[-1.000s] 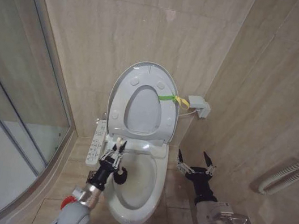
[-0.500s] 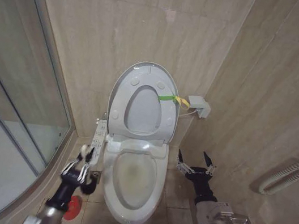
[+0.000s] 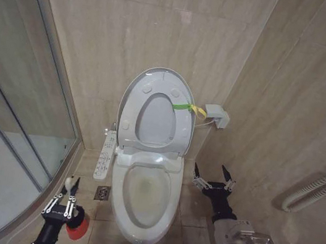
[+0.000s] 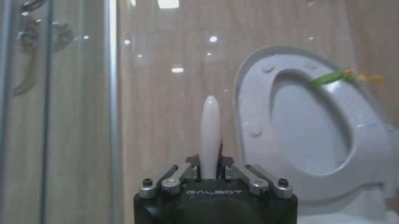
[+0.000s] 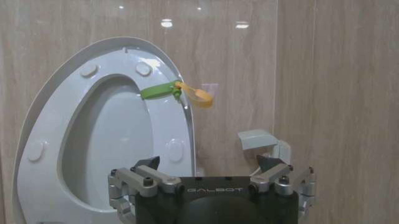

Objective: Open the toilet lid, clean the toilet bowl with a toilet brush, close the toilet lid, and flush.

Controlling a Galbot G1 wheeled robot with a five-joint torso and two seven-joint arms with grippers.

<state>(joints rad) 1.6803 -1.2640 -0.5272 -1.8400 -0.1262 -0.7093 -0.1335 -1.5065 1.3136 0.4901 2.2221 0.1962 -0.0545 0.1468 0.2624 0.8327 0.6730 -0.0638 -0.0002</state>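
I see the left gripper (image 3: pixel 68 184) pointing upward, pinching the toilet brush (image 4: pixel 210 135) handle over its red holder (image 3: pixel 77 225); right gripper (image 3: pixel 212 173) spread beside the toilet bowl (image 3: pixel 145 200).

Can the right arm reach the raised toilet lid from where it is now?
Probably yes. The right gripper hovers open beside the toilet bowl, facing the upright toilet lid. Nothing stands between them; the strap is on that side.

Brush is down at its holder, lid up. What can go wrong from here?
1. The left hand is on the toilet brush handle, over the small red holder; a sideways pull may tip it.
2. The toilet lid stands upright; pushed by the right hand, it may slam down.
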